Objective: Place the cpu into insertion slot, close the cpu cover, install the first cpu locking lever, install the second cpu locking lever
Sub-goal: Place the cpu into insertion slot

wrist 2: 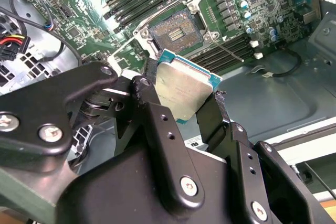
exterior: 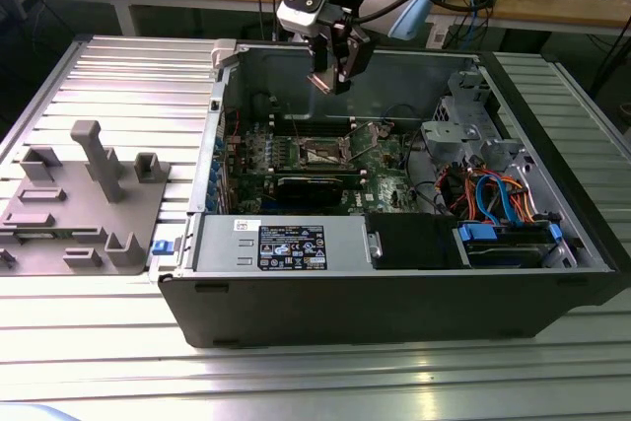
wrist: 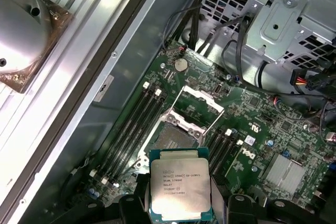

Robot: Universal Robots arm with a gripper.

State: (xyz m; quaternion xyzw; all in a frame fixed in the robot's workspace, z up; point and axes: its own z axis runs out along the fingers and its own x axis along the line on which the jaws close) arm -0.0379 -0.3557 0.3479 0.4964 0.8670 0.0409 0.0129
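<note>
Ribbed aluminium tabletop [exterior: 118, 362] under everything, carrying an open black computer case [exterior: 394, 313]. Green motherboard [exterior: 389, 160] lying flat inside. Up over the case's far side in the exterior view, the gripper [exterior: 335, 81], jaws clamped on the cpu [wrist: 179, 190] by two opposite edges. Down on the board, the cpu cover [wrist: 203, 98] tilted up, open. Beneath it, the insertion slot [wrist: 170, 140], contact field bare, well apart from the lifted chip.
</note>
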